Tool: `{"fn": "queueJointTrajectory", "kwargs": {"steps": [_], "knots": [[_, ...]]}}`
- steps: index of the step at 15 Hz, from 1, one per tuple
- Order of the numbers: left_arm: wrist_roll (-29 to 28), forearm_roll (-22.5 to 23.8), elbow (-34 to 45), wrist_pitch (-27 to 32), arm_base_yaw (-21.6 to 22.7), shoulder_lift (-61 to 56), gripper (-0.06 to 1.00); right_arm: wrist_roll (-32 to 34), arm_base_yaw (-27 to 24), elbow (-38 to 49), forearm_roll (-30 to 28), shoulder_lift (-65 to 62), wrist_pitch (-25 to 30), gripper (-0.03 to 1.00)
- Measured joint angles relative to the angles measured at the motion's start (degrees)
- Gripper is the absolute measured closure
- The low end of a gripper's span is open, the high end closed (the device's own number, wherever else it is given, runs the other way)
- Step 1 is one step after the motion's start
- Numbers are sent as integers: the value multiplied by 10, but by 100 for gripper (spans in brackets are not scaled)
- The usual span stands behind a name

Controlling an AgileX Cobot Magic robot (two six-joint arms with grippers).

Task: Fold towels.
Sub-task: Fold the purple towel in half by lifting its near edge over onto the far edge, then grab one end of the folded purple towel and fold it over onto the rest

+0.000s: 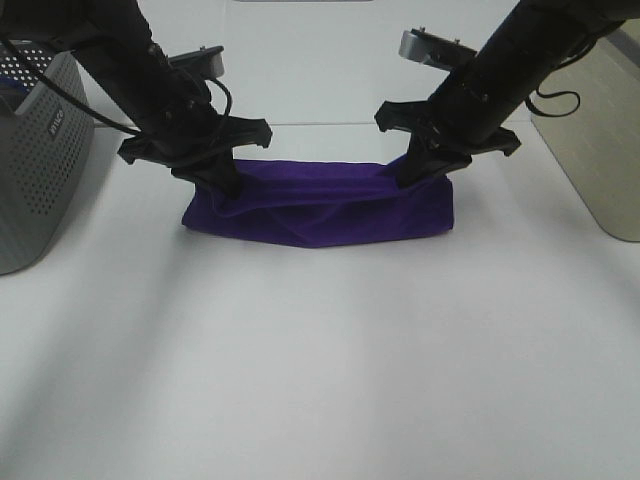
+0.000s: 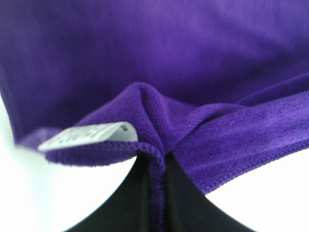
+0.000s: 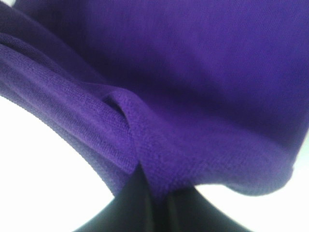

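Observation:
The purple towel (image 1: 320,210) lies in a long folded band on the white table (image 1: 320,360), sagging between my two grippers. My left gripper (image 1: 222,185) is shut on the towel's left upper edge. In the left wrist view the cloth (image 2: 193,72) is pinched between the black fingers (image 2: 130,203), with the white care tag (image 2: 89,137) beside the pinch. My right gripper (image 1: 412,170) is shut on the towel's right upper edge. In the right wrist view the cloth (image 3: 193,87) is bunched into the closed fingers (image 3: 135,203).
A grey perforated box (image 1: 40,160) stands at the left edge of the table. A grey-beige slab (image 1: 600,130) sits at the right edge. Cables hang from both arms.

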Motion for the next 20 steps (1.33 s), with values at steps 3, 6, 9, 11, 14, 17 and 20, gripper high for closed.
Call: {"fn": "queueJointTrajectory", "kwargs": {"steps": [3, 6, 9, 11, 14, 17, 20], "knots": [[6, 13, -58, -54, 5, 32, 94, 15, 0, -96, -38, 54, -14, 94], [7, 21, -90, -103, 5, 74, 94, 21, 0, -153, -64, 107, -38, 94], [10, 18, -93, -126, 11, 95, 94, 32, 0, -160, -61, 129, -50, 94], [20, 18, -93, -145, 14, 97, 90, 32, 1, -161, -58, 129, -64, 94], [28, 33, -94, -166, 22, 99, 70, 34, -1, -162, -66, 135, -70, 87], [25, 60, -94, -167, 25, 99, 25, 34, -2, -162, -73, 138, -71, 40], [24, 70, -109, -89, 33, 95, 10, 34, -2, -162, -91, 136, -36, 10]]}}
